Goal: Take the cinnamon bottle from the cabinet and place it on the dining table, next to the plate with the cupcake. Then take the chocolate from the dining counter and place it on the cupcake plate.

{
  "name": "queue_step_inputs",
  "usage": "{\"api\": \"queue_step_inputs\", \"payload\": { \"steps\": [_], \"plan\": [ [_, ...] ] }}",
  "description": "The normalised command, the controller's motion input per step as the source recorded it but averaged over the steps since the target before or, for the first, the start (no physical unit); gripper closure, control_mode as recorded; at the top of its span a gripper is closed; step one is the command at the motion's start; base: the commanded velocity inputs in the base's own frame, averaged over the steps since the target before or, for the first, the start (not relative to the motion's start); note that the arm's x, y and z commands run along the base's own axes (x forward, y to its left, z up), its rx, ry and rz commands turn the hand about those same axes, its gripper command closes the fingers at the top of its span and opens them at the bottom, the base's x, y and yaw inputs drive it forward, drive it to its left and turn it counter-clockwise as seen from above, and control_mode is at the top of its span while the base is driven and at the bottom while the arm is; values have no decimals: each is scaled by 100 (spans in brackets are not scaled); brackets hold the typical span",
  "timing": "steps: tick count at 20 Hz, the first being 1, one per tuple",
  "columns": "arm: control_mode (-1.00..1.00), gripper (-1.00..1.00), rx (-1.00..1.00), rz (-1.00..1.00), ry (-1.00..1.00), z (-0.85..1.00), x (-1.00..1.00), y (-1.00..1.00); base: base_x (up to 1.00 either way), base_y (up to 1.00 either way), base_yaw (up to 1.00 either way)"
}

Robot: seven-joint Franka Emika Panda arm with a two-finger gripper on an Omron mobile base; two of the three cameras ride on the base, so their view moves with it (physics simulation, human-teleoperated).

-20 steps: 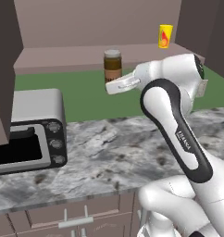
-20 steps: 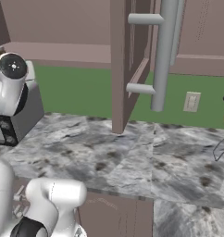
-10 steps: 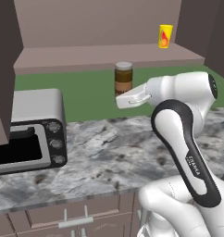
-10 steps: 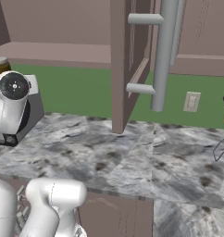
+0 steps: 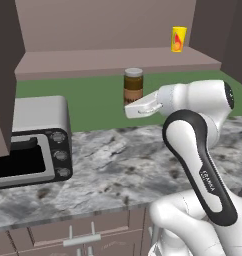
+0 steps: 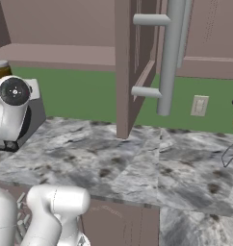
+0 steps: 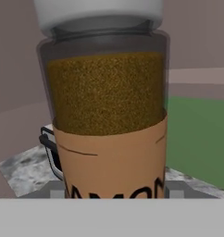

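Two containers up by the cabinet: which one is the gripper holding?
The cinnamon bottle, brown with a pale grey lid, upright in the gripper below the shelf. The yellow container with the red mark stands apart on the cabinet shelf.

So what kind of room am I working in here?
A kitchen, by the look of it: a marble counter, a microwave on it, and a wall cabinet whose shelf holds a yellow container.

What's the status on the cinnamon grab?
Tool shut on cinnamon bottle. Bottle upright, off the cabinet shelf, above the marble counter. Nothing in the way.
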Motion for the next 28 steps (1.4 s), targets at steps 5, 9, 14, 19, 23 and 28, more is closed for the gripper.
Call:
{"api": "queue_step_inputs", "payload": {
  "steps": [5,9,14,19,23,28],
  "plan": [
    [-100,100,0,0,0,0,0,0,0,0,0],
    [100,100,0,0,0,0,0,0,0,0,0],
    [100,100,0,0,0,0,0,0,0,0,0],
    [100,100,0,0,0,0,0,0,-9,0,-1],
    [100,100,0,0,0,0,0,0,-61,0,-11],
    [100,100,0,0,0,0,0,0,-63,7,0]
  ]
}}
